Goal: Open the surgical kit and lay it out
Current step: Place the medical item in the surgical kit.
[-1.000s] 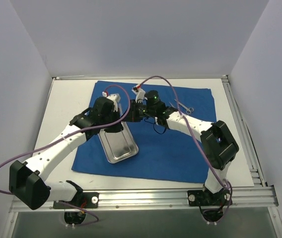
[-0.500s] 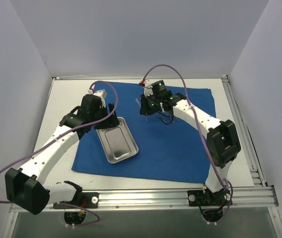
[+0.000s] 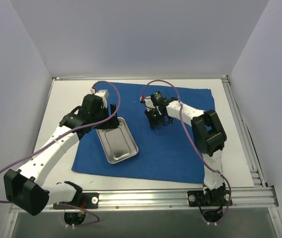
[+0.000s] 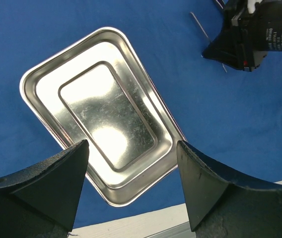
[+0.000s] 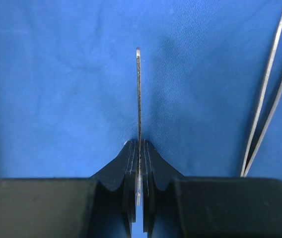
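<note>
Tray (image 3: 118, 144) by front-left edge of cloth (image 3: 180, 148)

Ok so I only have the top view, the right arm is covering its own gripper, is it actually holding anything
Observer: Yes. In the right wrist view the right gripper is shut on a thin metal instrument, seen edge-on and sticking out over the cloth.
Operator: Anything else beside it?
Observer: At the right edge of that view there are two thin metal arms that meet at one end, likely tweezers, apart from the held instrument.
Operator: And the left gripper, open or shut?
Observer: Open. In the left wrist view the left gripper holds nothing, and the tray shows bare between its fingers.
</note>
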You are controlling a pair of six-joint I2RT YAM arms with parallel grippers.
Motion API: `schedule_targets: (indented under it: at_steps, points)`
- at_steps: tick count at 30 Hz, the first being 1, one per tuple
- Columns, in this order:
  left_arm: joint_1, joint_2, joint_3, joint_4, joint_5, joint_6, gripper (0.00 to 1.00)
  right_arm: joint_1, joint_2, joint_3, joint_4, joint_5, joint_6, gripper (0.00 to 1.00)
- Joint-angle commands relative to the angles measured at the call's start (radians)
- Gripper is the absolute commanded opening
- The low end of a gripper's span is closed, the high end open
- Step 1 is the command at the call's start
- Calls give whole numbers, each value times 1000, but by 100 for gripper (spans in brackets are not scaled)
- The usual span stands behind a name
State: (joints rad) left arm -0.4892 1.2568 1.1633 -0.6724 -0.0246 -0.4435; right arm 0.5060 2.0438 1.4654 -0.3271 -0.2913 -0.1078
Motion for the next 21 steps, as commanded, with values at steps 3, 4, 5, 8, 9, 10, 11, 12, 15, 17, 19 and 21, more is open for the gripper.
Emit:
schedule_targets:
  at_steps: [3, 4, 5, 8, 9, 10, 11, 12, 15, 17, 19, 21]
  points:
    - [3, -4, 15, 10, 18, 16, 80, 0, 36, 53, -21, 30, -21, 0]
    - [3, 0, 15, 10, 20, 15, 80, 0, 42, 59, -24, 26, -26, 0]
    - [4, 3, 15, 11, 22, 15, 80, 0, 47, 70, -27, 26, -27, 0]
    - [9, 6, 9, 11, 25, 15, 80, -1, 55, 79, -21, 23, -26, 0]
    - [8, 7, 9, 11, 25, 15, 80, -4, 53, 81, -17, 18, -24, 0]
    - [9, 10, 7, 13, 25, 17, 80, -6, 53, 82, -15, 9, -24, 0]
    - [11, 12, 7, 13, 25, 17, 80, -9, 55, 84, -15, 9, -24, 0]
    - [11, 13, 6, 13, 25, 17, 80, -11, 65, 91, -21, 11, -26, 0]
    - [15, 18, 4, 19, 25, 15, 80, -15, 81, 101, -30, 14, -32, 0]
    - [17, 27, 4, 19, 25, 15, 80, -17, 88, 105, -36, 15, -35, 0]
    - [18, 33, 3, 20, 52, 14, 80, -17, 96, 110, -43, 23, -36, 6]
    - [23, 36, -1, 23, 58, 12, 80, -17, 90, 107, -43, 35, -35, 13]
